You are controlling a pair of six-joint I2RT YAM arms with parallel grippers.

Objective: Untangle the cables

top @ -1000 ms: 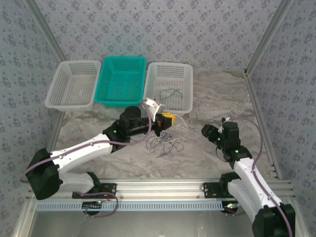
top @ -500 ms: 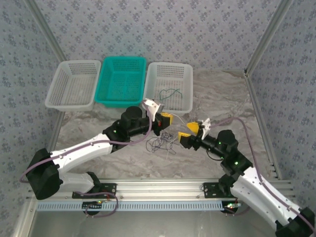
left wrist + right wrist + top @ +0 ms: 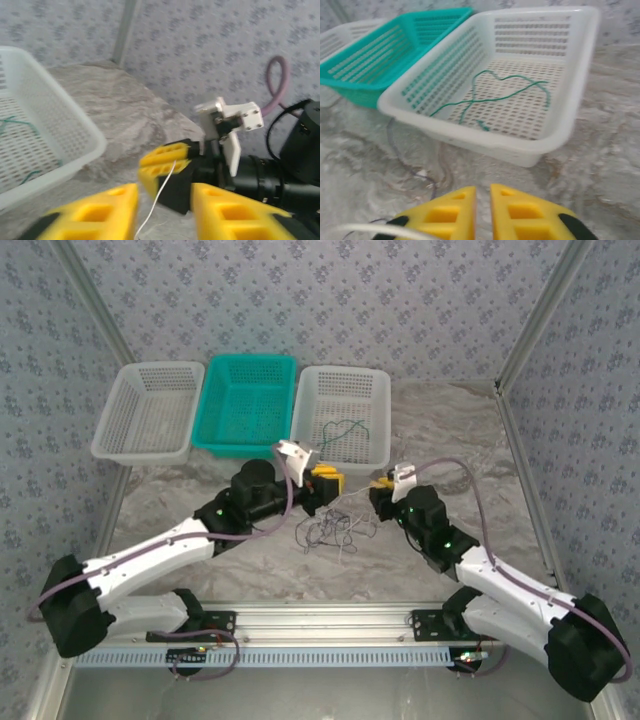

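Yellow fingers (image 3: 225, 210) spread wide at the bottom of the left wrist view. So the left jaws are apart?

Apart, yes, with a pale cable (image 3: 161, 192) running up between them, not gripped. It ends in the right jaws, which are still closing on it.

And the rest of the cables?

Mostly a dark tangle (image 3: 328, 530) on the tabletop (image 3: 450, 430), in the middle of the overhead view, just below both sets of jaws and between them. The left jaws sit almost straight above it in the frame. The right ones are off to its upper right, a bit farther.

Which way does the pale one lie?

Roughly left to right across the frame, from near the left jaws to the right ones. I'd guess pulling it rightward, away from the heap, is what frees it, though it could drag the heap along.

Baskets?

Three along the top. A green cable (image 3: 495, 98) lies loose in the right white basket (image 3: 535, 11). The teal basket (image 3: 250, 359) and the left white basket (image 3: 160, 367) hold nothing I can make out.
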